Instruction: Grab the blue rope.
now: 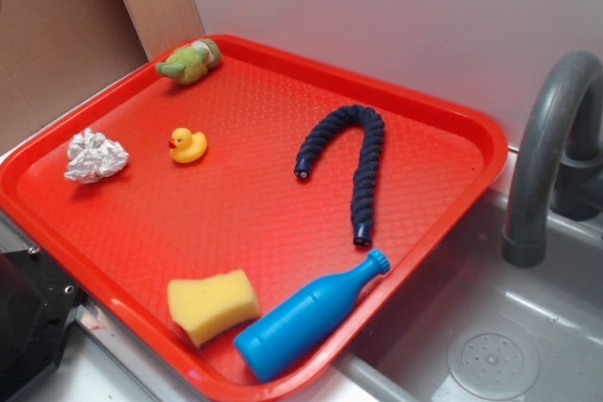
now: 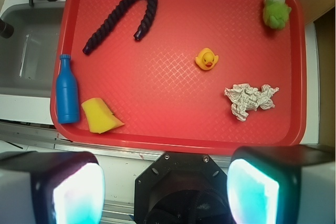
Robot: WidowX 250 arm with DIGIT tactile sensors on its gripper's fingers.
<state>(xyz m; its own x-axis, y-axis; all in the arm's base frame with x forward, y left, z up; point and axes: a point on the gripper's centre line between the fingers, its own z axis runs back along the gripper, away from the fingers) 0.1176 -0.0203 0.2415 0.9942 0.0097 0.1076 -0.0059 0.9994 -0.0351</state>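
The gripper (image 2: 165, 182) hangs wide open off the tray's (image 2: 173, 142) near edge, well apart from the rope (image 2: 122, 10), which lies hooked by the far rim, above the bottle (image 2: 66, 92)

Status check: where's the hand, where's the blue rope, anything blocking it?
Hand open, empty, high above the tray's near edge. Blue rope lies in a hook shape at the far corner by the sink, untouched. Nothing on it; bottle nearest, apart.

A toy kitchen setup: grey sink (image 1: 509, 345) with faucet (image 1: 551, 148) beside a red tray (image 1: 452, 195).
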